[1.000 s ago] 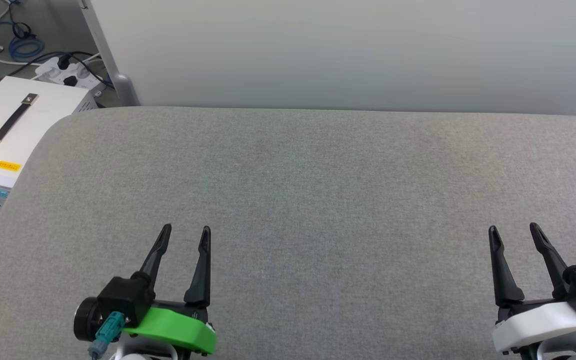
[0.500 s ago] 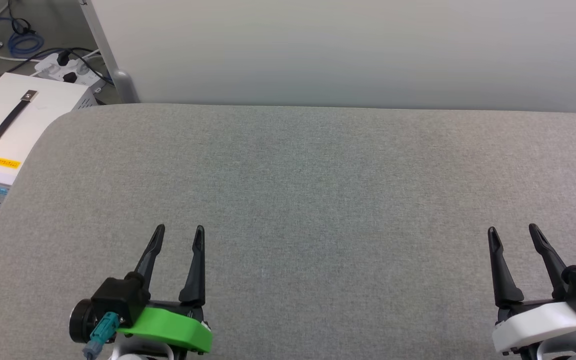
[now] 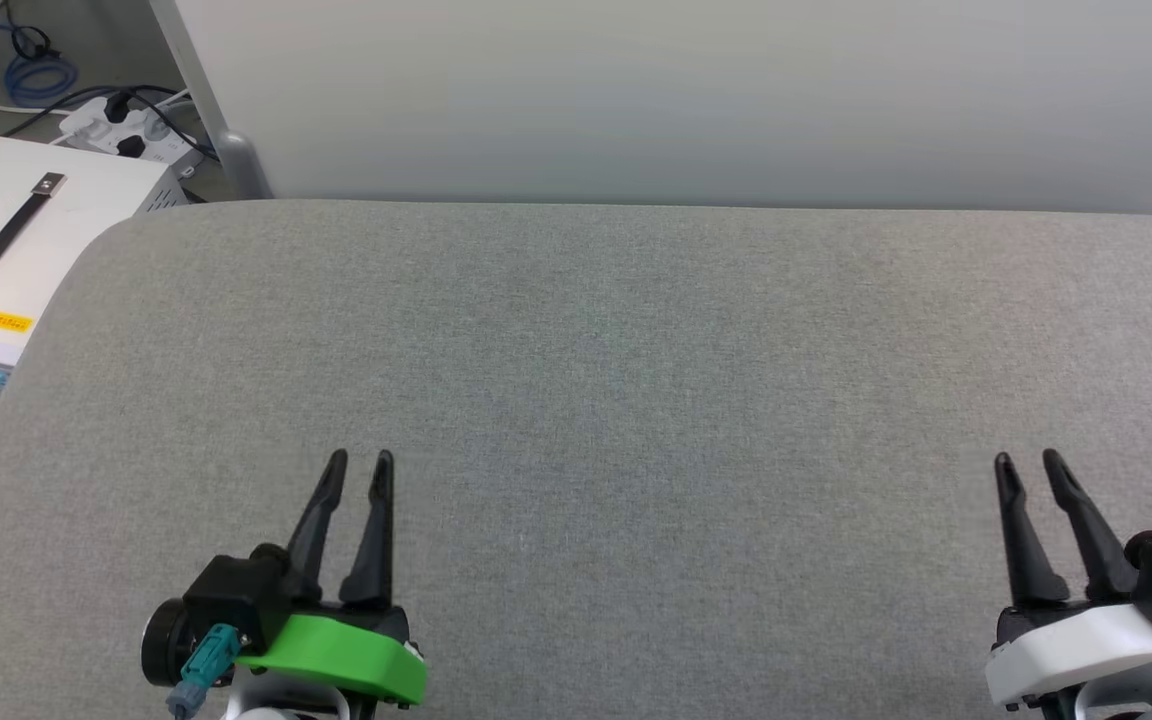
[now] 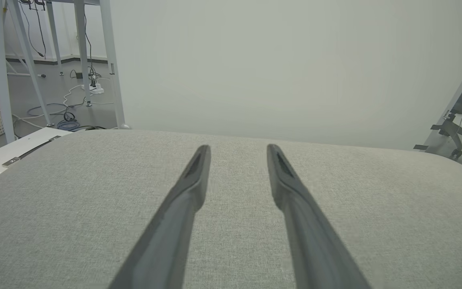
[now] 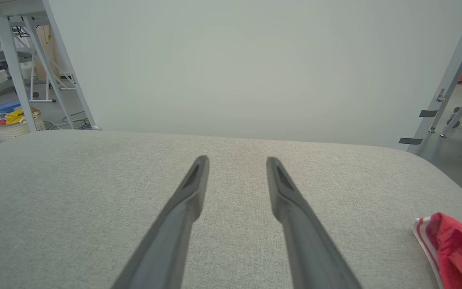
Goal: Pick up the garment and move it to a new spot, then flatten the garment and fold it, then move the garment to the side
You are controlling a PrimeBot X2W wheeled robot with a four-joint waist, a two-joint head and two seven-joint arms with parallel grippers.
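1. So, the garment (image 5: 451, 249) is a bunched red lump with white-and-red striped trim, lying on the grey cushion top (image 3: 636, 350) right at its edge. In the right wrist view it's cut off by the corner of the shot.
2. From the right gripper (image 3: 1027, 460) the garment sits at roughly 4 o'clock in the wrist view, near but not touching. In the head view just a sliver of it peeks in at 3 o'clock, at the frame edge.
3. Right gripper: fingers parted, a clear gap between the tips, nothing in it. It hangs well above the cushion.
4. Left gripper (image 3: 359, 458): same deal, fingers apart and holding nothing, well away from the garment, at 9 o'clock of the right one.
5. The stretch between the right gripper and the garment is plain grey fabric.
6. A pale wall panel (image 3: 686, 100) stands at 12 o'clock behind the cushion.
7. Off at 10 o'clock on the floor there's a white box with a black handle (image 3: 6, 250), a power strip (image 3: 126, 130) and a blue cable coil (image 3: 36, 75).
8. The right wrist view also catches a basket (image 5: 12, 124) with yellow stuff, far off at 10 o'clock.
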